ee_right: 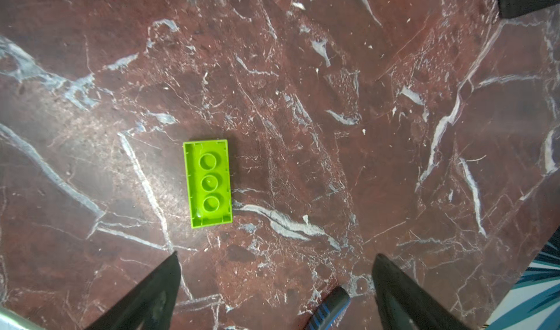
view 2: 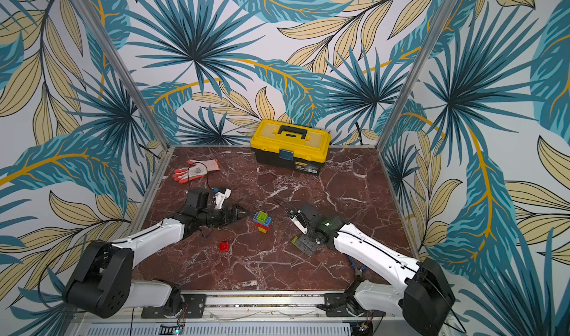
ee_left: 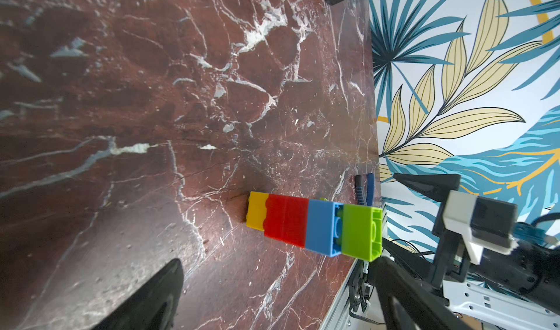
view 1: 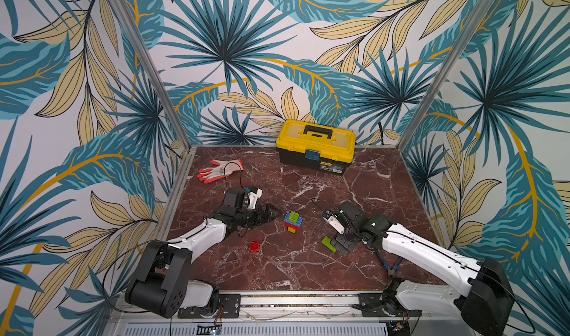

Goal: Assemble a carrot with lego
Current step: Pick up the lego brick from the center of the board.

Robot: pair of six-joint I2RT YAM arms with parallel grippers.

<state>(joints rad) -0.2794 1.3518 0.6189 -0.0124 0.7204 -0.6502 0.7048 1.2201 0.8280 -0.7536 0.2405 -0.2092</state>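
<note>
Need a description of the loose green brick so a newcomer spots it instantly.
From the yellow toolbox at the back of the marble table, come forward to the right gripper. The green brick lies loose on the table beside it. Unlike the square green brick topping the upright stack and the lone red brick, it is oblong and upside down, hollow side up.
</note>
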